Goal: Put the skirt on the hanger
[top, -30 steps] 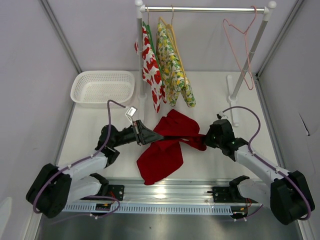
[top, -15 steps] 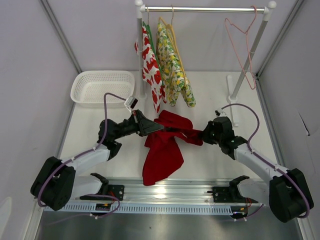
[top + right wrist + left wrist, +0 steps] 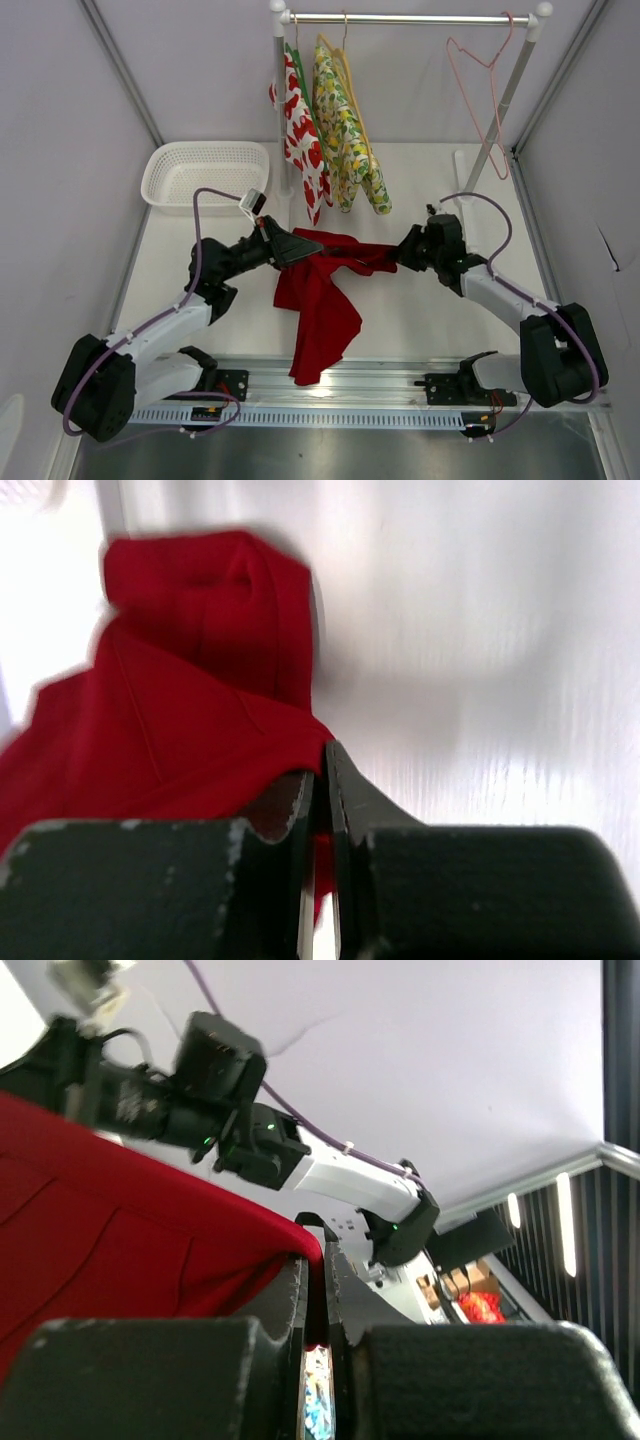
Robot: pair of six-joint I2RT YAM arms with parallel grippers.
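Observation:
The red skirt [image 3: 322, 290] hangs between my two grippers above the table, its top edge stretched and its lower part drooping toward the near rail. My left gripper [image 3: 318, 247] is shut on the skirt's left end; the cloth [image 3: 130, 1220] is pinched in its jaws [image 3: 315, 1260]. My right gripper [image 3: 398, 252] is shut on the skirt's right end, with red cloth [image 3: 190, 710] in its jaws [image 3: 320, 765]. The pink hanger [image 3: 480, 100] hangs empty at the right end of the rail [image 3: 420, 18].
A fruit-print garment [image 3: 302, 130] and a yellow-green garment [image 3: 345, 135] hang at the rail's left part. A white basket [image 3: 205, 175] stands at the back left. The rack's right post [image 3: 500, 110] and its foot [image 3: 462, 200] are behind my right arm.
Both grippers have risen and moved toward the back, lifting the skirt off the table. The cloth now hangs longer and narrower between them.

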